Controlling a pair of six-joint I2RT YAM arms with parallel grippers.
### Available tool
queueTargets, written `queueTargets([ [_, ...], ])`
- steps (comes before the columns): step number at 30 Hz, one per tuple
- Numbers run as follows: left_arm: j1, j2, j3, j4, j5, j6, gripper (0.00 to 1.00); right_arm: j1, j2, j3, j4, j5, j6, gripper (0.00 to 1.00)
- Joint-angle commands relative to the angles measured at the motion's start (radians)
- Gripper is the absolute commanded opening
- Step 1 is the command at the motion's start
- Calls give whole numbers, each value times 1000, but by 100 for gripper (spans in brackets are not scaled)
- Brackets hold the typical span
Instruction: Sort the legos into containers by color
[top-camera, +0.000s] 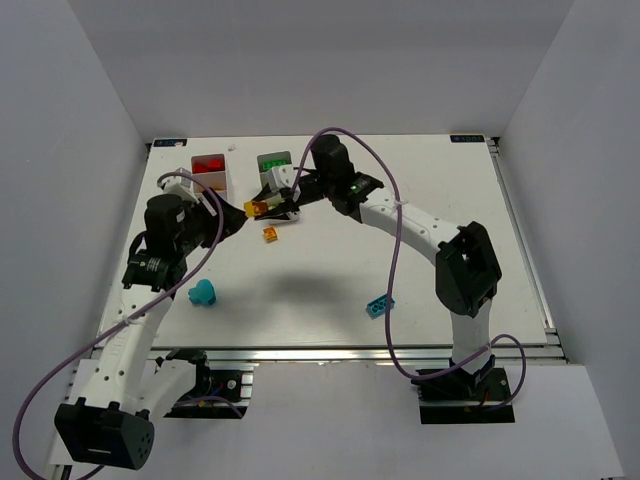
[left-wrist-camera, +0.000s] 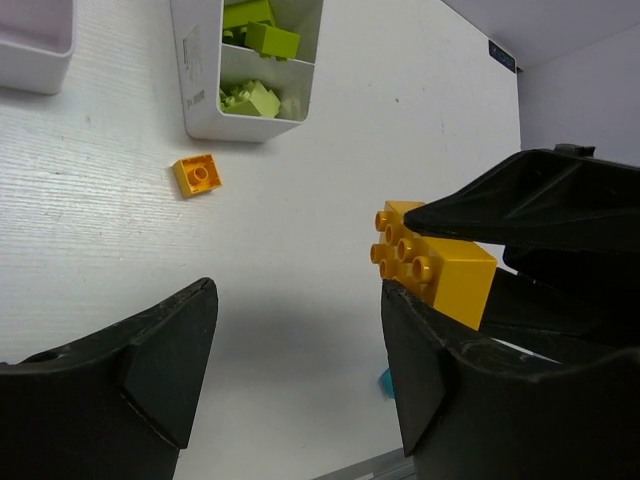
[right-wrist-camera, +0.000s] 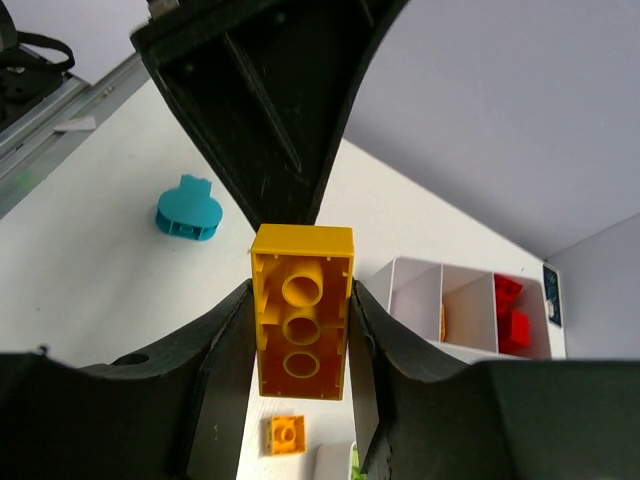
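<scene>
My right gripper (right-wrist-camera: 300, 310) is shut on an orange-yellow two-by-four lego (right-wrist-camera: 300, 325), held above the table with its hollow underside facing the wrist camera. From above, this lego (top-camera: 257, 208) hangs between both grippers in front of the containers. My left gripper (left-wrist-camera: 298, 300) is open; the held lego (left-wrist-camera: 440, 268) sits just past its right finger (left-wrist-camera: 430, 390), not between the jaws. A small orange lego (top-camera: 270, 233) lies on the table below. One container (top-camera: 212, 181) holds red legos, the other container (top-camera: 262, 163) green ones.
A rounded cyan piece (top-camera: 203, 292) lies at the front left and a cyan lego (top-camera: 378, 306) at the front middle. In the left wrist view, lime legos (left-wrist-camera: 262, 40) fill the nearer white tray (left-wrist-camera: 200, 100). Purple cables loop over both arms.
</scene>
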Motion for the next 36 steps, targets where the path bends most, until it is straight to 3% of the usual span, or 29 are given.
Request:
queueTargets([
  [1, -13, -54, 10, 151, 156, -60, 76, 12, -11, -33, -87, 63, -2, 0],
  [6, -15, -71, 10, 117, 136, -74, 75, -2, -14, -39, -41, 122, 41, 0],
  [14, -15, -74, -33, 200, 179, -143, 75, -4, -16, -31, -70, 123, 44, 0],
  [26, -15, -11, -33, 128, 136, -92, 70, -4, -71, -71, -30, 94, 75, 0],
  [36, -15, 33, -79, 232, 198, -121, 67, 9, -90, -77, -9, 71, 105, 0],
])
